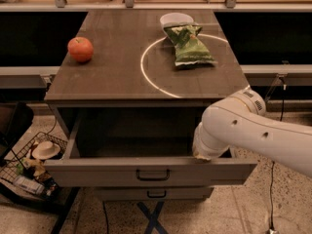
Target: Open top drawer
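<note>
The top drawer [97, 172] of the grey cabinet is pulled out, showing a plain grey inside, with a small black bar handle [153, 175] at the centre of its front. My white arm reaches in from the right. The gripper [204, 154] sits at the drawer's right side, just behind the front panel, hidden by the wrist. A narrower drawer [156, 194] below is closed.
On the cabinet top [107, 77] lie a red apple [80, 49] at left, a green chip bag [188, 46] and a white bowl [176, 19] at the back right, the bowl just behind a white circle mark. A wire basket [29, 167] with clutter stands on the floor at left.
</note>
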Motion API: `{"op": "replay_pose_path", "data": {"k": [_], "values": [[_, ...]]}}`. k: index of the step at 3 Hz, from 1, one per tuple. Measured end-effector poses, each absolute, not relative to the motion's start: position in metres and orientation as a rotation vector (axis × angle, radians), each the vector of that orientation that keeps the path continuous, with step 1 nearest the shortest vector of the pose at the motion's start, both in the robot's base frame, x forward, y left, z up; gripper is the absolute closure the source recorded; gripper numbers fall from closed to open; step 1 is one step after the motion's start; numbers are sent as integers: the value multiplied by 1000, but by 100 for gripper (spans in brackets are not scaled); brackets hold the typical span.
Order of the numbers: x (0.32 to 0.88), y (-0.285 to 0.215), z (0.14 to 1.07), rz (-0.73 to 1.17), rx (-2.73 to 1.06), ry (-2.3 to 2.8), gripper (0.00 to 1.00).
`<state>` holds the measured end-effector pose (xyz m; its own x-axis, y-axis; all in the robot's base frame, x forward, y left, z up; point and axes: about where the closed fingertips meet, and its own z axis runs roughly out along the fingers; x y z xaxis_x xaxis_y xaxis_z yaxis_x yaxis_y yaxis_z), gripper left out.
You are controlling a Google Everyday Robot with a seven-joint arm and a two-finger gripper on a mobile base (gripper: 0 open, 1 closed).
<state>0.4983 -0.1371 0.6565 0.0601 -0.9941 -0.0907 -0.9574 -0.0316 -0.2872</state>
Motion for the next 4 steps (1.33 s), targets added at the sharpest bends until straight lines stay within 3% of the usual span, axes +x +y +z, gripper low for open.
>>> {"op": "replay_pose_path", "data": {"k": [1, 4], "values": [[498, -137, 657, -194, -2070, 1975, 100], [390, -110, 644, 59, -2210, 2032, 100]]}}
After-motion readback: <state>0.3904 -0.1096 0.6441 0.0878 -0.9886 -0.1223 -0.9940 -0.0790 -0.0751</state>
